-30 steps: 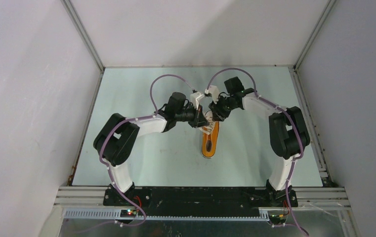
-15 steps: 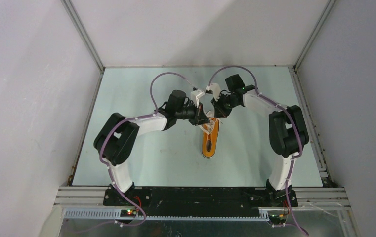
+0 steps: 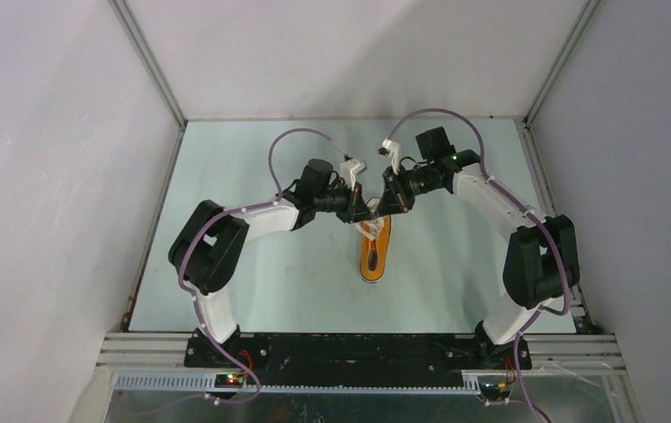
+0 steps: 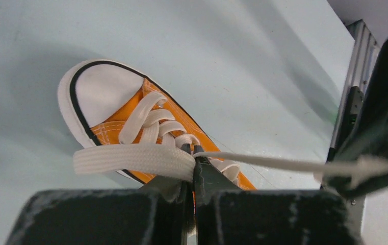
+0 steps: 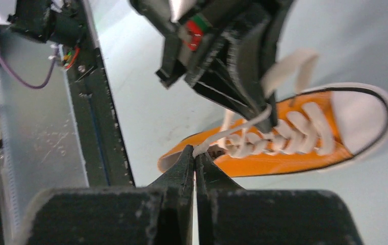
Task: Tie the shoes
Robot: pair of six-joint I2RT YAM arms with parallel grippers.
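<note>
The shoe, a small orange sneaker (image 3: 374,253) with a white toe cap, lies mid-table with its toe toward the far end. Both grippers meet over its laced part. My left gripper (image 3: 368,211) (image 4: 192,151) is shut on a flat white lace (image 4: 130,159) that loops out to its left. From those jaws a thin stretch of lace (image 4: 283,164) runs taut to the right. My right gripper (image 3: 383,208) (image 5: 196,152) is shut on that lace end (image 5: 232,131) high above the sneaker's (image 5: 293,159) laced part. The left gripper's black fingers (image 5: 237,71) hang right in front of it.
The pale green table (image 3: 252,264) is boxed in by grey walls on three sides. Aluminium rails (image 3: 570,291) run along its edges. The black base bar (image 3: 358,348) with both arm mounts lies along the near edge.
My right gripper has shut on the lace end, and the right arm's elbow has swung outward to the right. The left gripper stays shut on its lace in the same place.
</note>
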